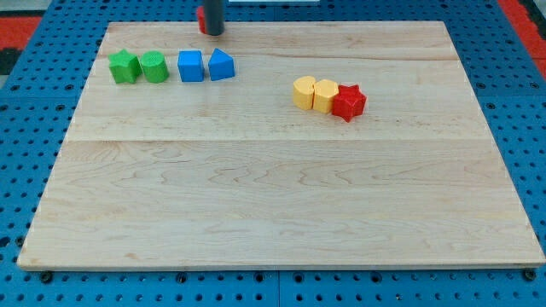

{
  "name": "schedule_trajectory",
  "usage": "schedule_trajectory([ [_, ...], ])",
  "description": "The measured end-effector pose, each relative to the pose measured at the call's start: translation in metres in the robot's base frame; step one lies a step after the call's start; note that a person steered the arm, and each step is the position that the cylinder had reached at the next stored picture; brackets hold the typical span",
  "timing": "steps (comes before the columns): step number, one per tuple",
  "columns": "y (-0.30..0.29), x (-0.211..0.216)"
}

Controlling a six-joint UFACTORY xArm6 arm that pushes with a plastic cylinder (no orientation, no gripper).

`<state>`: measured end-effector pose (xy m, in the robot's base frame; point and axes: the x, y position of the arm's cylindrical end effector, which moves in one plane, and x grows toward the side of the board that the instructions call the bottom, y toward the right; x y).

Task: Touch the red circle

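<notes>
Hiding red circle (pixel 200 19), my tip (pixel 212 32) just right.

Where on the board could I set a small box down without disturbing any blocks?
The whole lower half of the wooden board, below the red star, is bare, as is the view's top right corner. It is crowded along the top left: green blocks, blue blocks, and my tip beside the red circle.

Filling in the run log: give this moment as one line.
my tip: view's top, beside red circle, contact unclear | green, blue pairs below | yellow pair with red star right
</notes>
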<state>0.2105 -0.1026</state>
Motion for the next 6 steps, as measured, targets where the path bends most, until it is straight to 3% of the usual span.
schedule_trajectory([
  [1, 0.067, -0.001],
  [2, 0.069, -0.018],
  [6, 0.006, -0.012],
])
